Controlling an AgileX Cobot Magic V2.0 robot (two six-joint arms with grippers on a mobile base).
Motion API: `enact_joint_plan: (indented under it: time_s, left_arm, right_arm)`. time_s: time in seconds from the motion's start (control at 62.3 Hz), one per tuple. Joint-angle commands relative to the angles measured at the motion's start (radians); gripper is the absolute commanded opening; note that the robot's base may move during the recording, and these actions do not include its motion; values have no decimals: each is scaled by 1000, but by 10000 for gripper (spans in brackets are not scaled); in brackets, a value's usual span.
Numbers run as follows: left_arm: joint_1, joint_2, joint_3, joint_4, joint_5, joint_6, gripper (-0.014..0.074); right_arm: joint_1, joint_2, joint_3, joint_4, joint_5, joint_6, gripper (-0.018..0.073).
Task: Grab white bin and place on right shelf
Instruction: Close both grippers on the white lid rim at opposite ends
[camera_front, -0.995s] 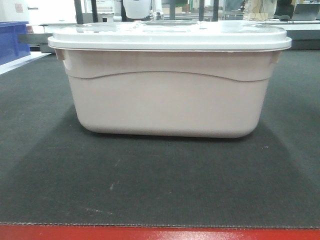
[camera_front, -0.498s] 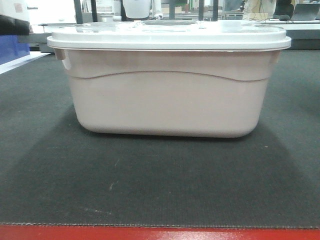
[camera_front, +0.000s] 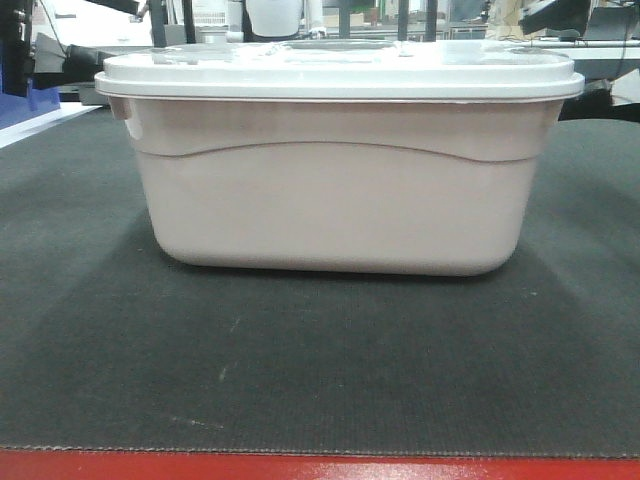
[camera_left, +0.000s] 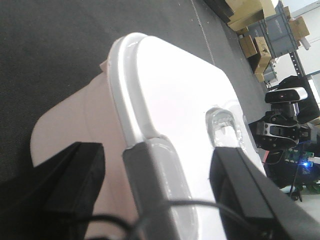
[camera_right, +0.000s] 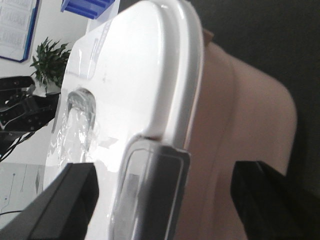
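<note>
**Front view.** The white bin (camera_front: 340, 200) fills the middle of the frame. It stands flat on a dark mat (camera_front: 300, 380) with its lid (camera_front: 340, 75) seated all round. Bare mat shows at lower left, at lower right and across the bottom. The right shelf is not in view.

**Left wrist view.** The left gripper (camera_left: 155, 152) is spread wide and has hold of nothing. One black finger at lower left lies against the bin's end wall. The other, at lower right, lies over the lid, so the two straddle the rim and a grey clip (camera_left: 150, 200).

**Right wrist view.** The right gripper (camera_right: 162, 167) gapes just as wide across the rim at the opposite end, also empty-handed. A blue crate (camera_right: 85, 5) sits at the top edge, beyond the bin.

**Handling.** The shell looks stiff, glossy and likely slippery, and far too broad for one gripper. Each should probably pinch the rim at its own end. The bite ought to take in the tub's lip under the lid, since the lid alone might pop off. The contents are hidden, so the weight cannot be told. A level lift by both arms seems wise.
</note>
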Motion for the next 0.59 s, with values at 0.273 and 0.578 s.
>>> enact_joint_plan:
  time_s: [0.273, 0.578]
  left_arm:
    - [-49, -33, -32, -82, 128, -7, 360]
    - [-77, -31, -32, -82, 128, -12, 358]
  right_arm:
    - [46, -41, -32, 145, 135, -46, 636]
    - [48, -41, -32, 145, 135, -57, 627]
